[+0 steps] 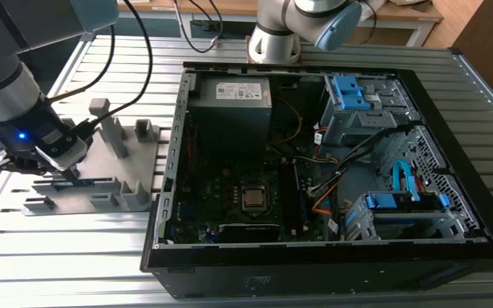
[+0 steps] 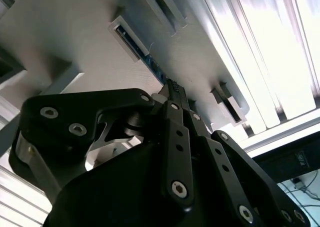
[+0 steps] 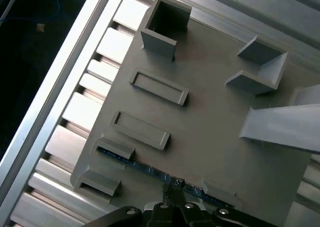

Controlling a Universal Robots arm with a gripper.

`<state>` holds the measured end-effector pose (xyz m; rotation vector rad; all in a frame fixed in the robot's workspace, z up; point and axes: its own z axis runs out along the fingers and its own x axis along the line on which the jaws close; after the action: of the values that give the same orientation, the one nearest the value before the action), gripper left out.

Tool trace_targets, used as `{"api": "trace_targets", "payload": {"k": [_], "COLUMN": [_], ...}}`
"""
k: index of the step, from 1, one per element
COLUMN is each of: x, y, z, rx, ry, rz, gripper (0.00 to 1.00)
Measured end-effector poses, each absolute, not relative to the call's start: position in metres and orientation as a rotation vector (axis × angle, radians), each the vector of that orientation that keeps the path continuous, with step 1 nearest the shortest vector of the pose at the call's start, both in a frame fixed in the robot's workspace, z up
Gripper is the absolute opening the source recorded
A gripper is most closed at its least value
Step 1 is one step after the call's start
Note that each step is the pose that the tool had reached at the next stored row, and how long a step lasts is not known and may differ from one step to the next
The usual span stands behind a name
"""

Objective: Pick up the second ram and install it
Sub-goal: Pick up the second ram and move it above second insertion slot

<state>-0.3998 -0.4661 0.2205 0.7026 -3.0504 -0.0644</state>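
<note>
Item: gripper [image 3: 172, 186]. Fingers drawn in narrow, tips astride the upper edge of the second ram [image 3: 120, 157], seemingly pinching it at mid-length.

Item: second ram. Stands edge-on directly beneath the fingertips, both ends seated in the raised holders of the grey fixture plate [image 3: 210, 122].

Step, as judged: pick-up, grasp stage; stick not yet lifted.

Next move calls for: a straight pull clear of both holders, board kept upright.

Item: open computer case [image 1: 332, 253]. Well apart from the gripper; motherboard [image 1: 229, 186] lies inside.
</note>
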Motion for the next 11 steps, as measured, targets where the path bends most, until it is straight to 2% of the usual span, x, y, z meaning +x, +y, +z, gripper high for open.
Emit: {"api": "trace_targets", "payload": {"k": [11], "x": [-0.3998], "y": [-0.4661], "z": [0.2205], "rx": [0.897], "ry": [-2.996], "rz": [-0.063], "gripper": [0.10]}}
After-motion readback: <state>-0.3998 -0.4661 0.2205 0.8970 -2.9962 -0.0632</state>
